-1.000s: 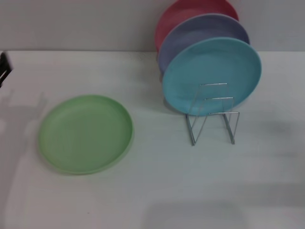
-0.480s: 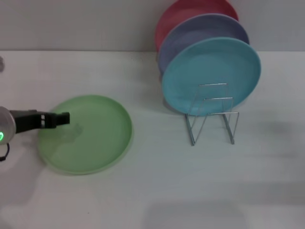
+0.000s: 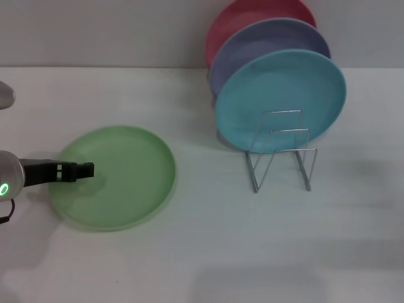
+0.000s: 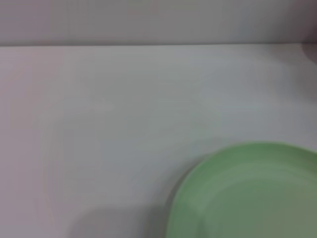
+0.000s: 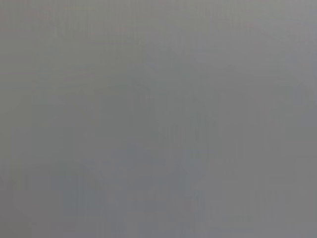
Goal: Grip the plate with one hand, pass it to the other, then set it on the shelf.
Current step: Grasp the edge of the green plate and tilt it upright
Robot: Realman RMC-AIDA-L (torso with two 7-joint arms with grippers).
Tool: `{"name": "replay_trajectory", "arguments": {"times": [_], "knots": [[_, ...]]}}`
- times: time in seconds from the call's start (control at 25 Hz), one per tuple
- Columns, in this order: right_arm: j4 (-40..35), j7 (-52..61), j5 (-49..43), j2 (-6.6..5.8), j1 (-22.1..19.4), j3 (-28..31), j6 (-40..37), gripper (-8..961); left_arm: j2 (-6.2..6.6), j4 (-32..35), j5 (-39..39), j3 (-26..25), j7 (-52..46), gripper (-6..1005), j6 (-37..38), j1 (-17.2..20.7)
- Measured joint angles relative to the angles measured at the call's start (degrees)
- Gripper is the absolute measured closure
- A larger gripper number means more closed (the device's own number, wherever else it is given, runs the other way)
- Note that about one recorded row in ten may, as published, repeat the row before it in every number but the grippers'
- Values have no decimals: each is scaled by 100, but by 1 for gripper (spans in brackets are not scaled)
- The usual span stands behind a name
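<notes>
Reaching in from the plate's left side, my left gripper (image 3: 88, 170) hangs over the left part of the light-green plate (image 3: 120, 177), black fingers pointing toward the plate's middle. The arm behind it is silver-white with a green ring light. From the head view I see the fingers side-on as one dark bar, so I cannot tell how far apart they are, and I cannot tell whether they touch the plate. They have hold of nothing that I can see.

The light-green plate lies flat on the white table (image 3: 208, 252). In my left wrist view, the plate (image 4: 247, 193) fills one corner, with bare table around it.

Well apart from the plate, on its right, stands the wire shelf (image 3: 281, 151), thin silver loops upright. The front loops of the shelf stand free. Behind them a turquoise plate (image 3: 281, 95) stands on edge, leaning back. Behind that, farther from the light-green plate, stand a lavender plate (image 3: 265, 41) and then a pink plate (image 3: 252, 16), each partly hidden by the one in front.

My right gripper is out of sight; its wrist view shows only plain grey.

No brand, label or writing can be read anywhere.
</notes>
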Motion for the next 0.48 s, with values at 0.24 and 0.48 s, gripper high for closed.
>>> {"name": "replay_trajectory", "arguments": {"times": [0.24, 0.48], "knots": [[4, 2, -7, -6, 2, 0, 0, 156, 11, 220, 24, -43, -8, 168, 156, -29], [19, 2, -13, -6, -26, 0, 0, 156, 2, 394, 221, -81, -33, 172, 206, -107]]}}
